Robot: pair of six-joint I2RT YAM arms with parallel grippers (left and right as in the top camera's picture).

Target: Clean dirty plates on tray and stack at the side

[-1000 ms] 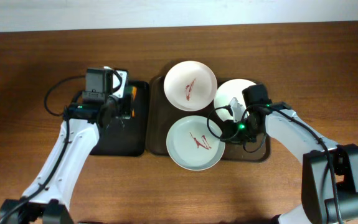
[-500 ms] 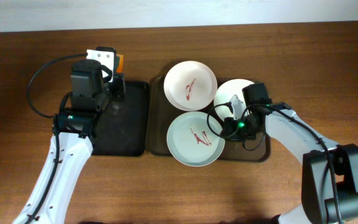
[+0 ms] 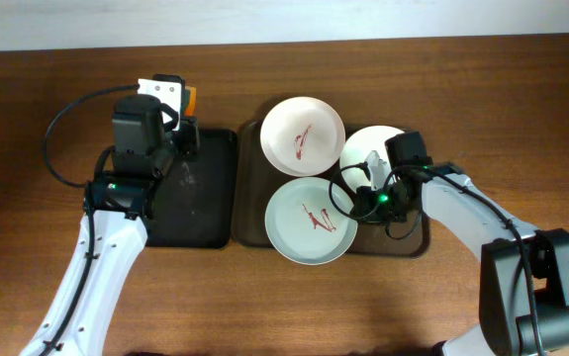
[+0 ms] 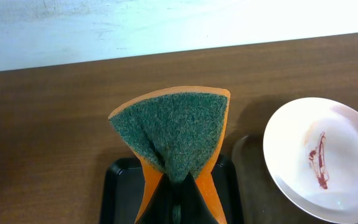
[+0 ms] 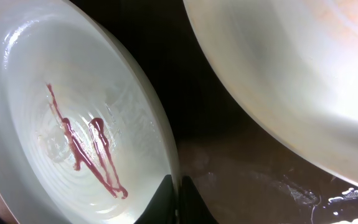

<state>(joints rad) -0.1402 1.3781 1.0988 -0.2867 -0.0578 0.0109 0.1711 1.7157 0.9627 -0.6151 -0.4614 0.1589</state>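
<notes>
Three white plates lie on the dark brown tray [image 3: 249,198]. The back plate [image 3: 303,135] and the front plate [image 3: 310,222] carry red sauce streaks; the right plate [image 3: 368,148] looks plain, partly hidden by my right arm. My right gripper [image 3: 357,205] is shut on the front plate's right rim [image 5: 166,155], one finger inside and one outside. My left gripper [image 3: 170,104] is shut on an orange sponge with a green scouring face [image 4: 175,134], held above the back end of the black tray [image 4: 119,193]. The back plate shows in the left wrist view [image 4: 319,158].
The narrower black tray [image 3: 200,193] lies left of the brown tray. Brown wood-grain tabletop [image 3: 502,109] spreads to the right and front. A pale wall strip [image 4: 166,25] runs behind the table's far edge. Cables loop off both arms.
Since one second ago my left gripper lifted the sponge higher above the black tray and moved back and left. In the last half second nothing moved. My right gripper holds the front plate's rim throughout.
</notes>
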